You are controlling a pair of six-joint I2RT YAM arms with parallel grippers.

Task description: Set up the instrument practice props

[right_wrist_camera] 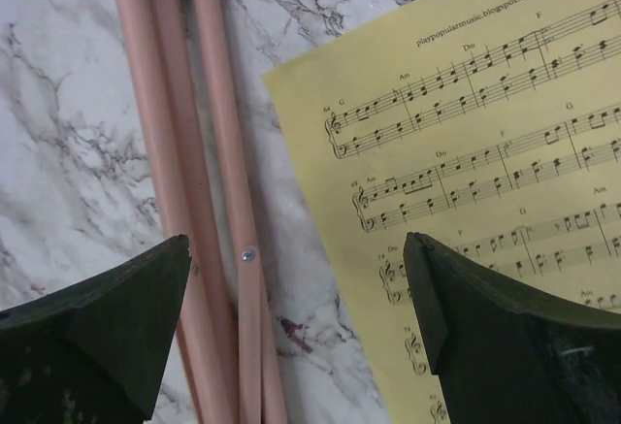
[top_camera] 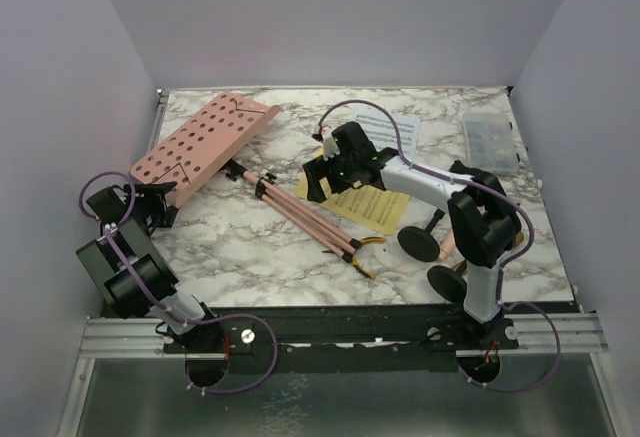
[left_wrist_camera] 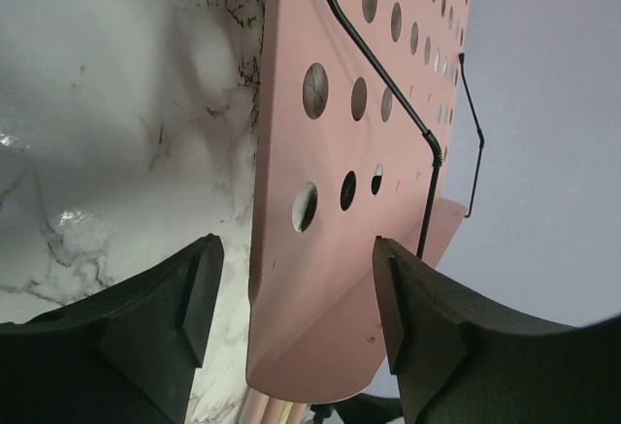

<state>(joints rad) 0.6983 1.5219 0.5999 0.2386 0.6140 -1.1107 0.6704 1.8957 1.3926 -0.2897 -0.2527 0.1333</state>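
Now the left jaws stand spread astride the desk (left_wrist_camera: 320, 288) at its lower edge; right jaws spread above rack legs (right_wrist_camera: 184, 152) and yellow page (right_wrist_camera: 466, 172) on the bench (right_wrist_camera: 58, 104).

Left arm (top_camera: 128, 275) folded, right arm (top_camera: 432, 183) outstretched, jaws parted

From the centre of the counter (top_camera: 240, 247), bare marble lies open toward 7 o'clock and along the far edge at 12. The rack desk (top_camera: 205, 142) blocks 10 o'clock, sitting between the left fingers (left_wrist_camera: 165, 327). The folded tripod legs (top_camera: 310, 217) bar the middle diagonally. From 3 to 5 o'clock the yellow page (top_camera: 375, 207), pliers (top_camera: 368, 247) and two round-based holders (top_camera: 420, 242) crowd together; the clear box (top_camera: 490, 142) sits at 2.
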